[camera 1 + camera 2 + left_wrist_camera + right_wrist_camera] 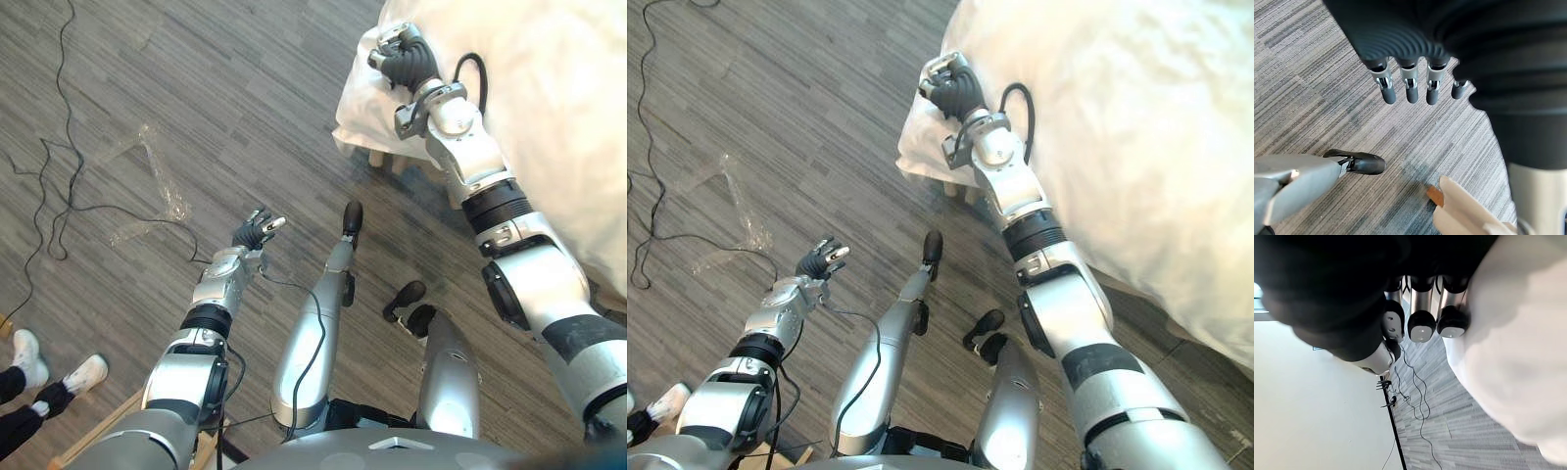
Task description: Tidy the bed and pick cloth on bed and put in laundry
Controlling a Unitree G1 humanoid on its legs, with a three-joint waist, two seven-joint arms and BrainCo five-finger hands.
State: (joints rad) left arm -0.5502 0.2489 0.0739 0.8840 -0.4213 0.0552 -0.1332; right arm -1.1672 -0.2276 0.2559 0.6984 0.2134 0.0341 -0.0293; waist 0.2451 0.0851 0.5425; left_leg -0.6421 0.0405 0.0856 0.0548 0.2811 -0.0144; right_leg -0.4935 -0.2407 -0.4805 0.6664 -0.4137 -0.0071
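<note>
**Duvet corner in right hand, left hand idle**

Right arm reaches out to 1 o'clock. The hand sits right on the duvet's overhanging corner, above the bed leg. In the right wrist view the fingers are curled in, tips close together, with white fabric bulging against them. It reads as a grip on the corner edge. The thumb side is dark, so how much fabric sits in the pinch cannot be told. Grabbing the corner makes sense: a pull there shifts the whole sheet and squares the overhang.

Left hand hangs at 11 o'clock over bare floor, well apart from the duvet. Its fingers are straight, slightly spread, holding nothing. Likely parked out there for balance while the right arm is stretched.

Task's thing: the duvet fills 1 to 4 o'clock, rumpled, corner drooping off the edge. Cannot tell any loose garment apart from the white bedding. Judgement: the tidy half is in hand, the laundry half not yet begun.

Off-task: clear plastic film on the floor at 10 o'clock, person's shoes at 8 o'clock. Both are well clear of either arm.

Risk: long reach and a grip near the fabric edge, so a hard tug could slip it out.
</note>
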